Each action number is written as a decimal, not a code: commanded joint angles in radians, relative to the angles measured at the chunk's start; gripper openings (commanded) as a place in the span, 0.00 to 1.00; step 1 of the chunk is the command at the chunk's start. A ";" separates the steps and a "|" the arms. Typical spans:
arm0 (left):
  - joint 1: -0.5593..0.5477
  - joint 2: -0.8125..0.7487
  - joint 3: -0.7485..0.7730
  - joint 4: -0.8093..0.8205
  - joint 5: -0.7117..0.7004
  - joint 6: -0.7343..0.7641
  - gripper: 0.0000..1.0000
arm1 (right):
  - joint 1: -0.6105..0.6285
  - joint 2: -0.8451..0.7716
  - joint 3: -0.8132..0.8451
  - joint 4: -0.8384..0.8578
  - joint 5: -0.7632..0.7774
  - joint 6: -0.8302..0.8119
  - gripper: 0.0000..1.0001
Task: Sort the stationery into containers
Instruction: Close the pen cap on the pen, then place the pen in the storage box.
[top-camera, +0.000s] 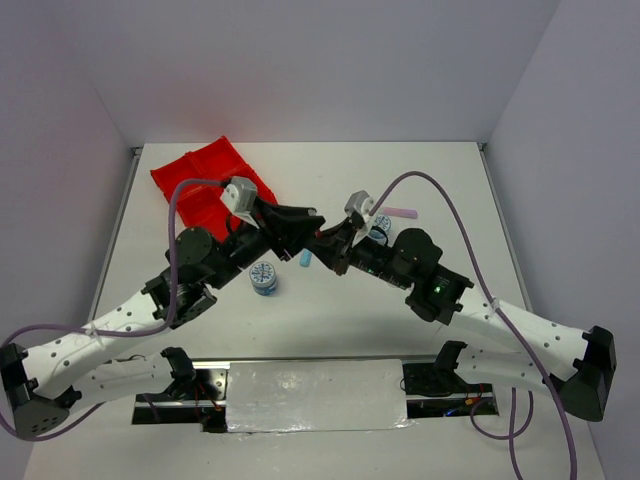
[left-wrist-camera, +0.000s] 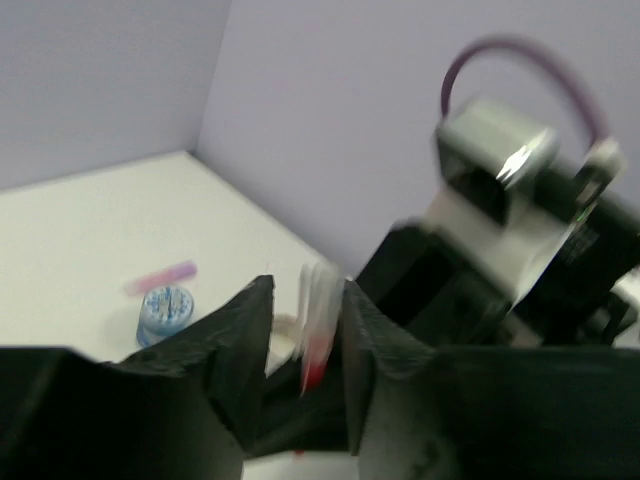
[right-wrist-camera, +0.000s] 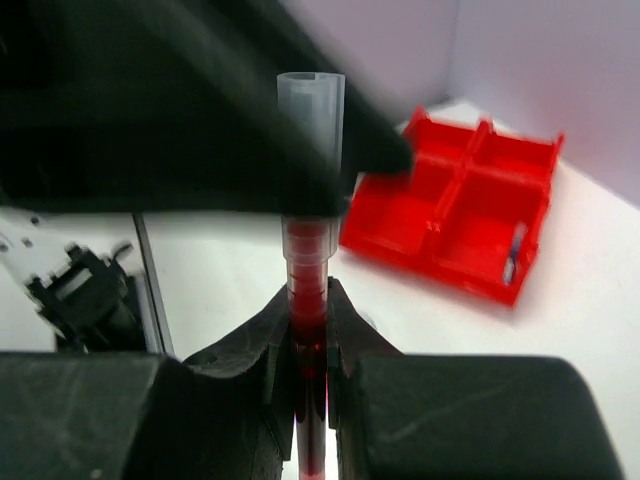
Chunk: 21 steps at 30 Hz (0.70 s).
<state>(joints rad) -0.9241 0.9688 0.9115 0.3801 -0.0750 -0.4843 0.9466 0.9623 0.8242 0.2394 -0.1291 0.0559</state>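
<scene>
Top external view: pen handover above the white tabletop (top-camera: 330, 330), sorting under way.
Bright red square plastic tray (top-camera: 195, 178), four compartments, far left, one small blue item (right-wrist-camera: 512, 255) inside; right end effector (right-wrist-camera: 309, 325) clamped on thin red pen (right-wrist-camera: 307, 262) with clear upper barrel, held upright aloft; left end effector (left-wrist-camera: 308, 325) straddles that upper barrel, grip unclear through blur; round blue-white patterned tub (top-camera: 264, 277) loose nearby. Judged next: left secures, right lets go, left carries pen to tray.
</scene>
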 joint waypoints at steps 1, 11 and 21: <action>-0.016 -0.001 -0.014 -0.336 0.003 0.047 0.48 | 0.008 -0.068 0.003 0.394 -0.026 0.035 0.00; -0.016 -0.056 -0.017 -0.242 -0.011 0.076 0.36 | 0.021 -0.024 -0.030 0.397 -0.079 0.078 0.00; -0.009 -0.021 0.055 -0.256 -0.181 0.087 0.00 | 0.017 0.036 -0.028 0.348 -0.222 0.082 0.37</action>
<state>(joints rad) -0.9516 0.9081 0.9279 0.1959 -0.0872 -0.4206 0.9478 1.0027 0.7647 0.4789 -0.2298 0.1425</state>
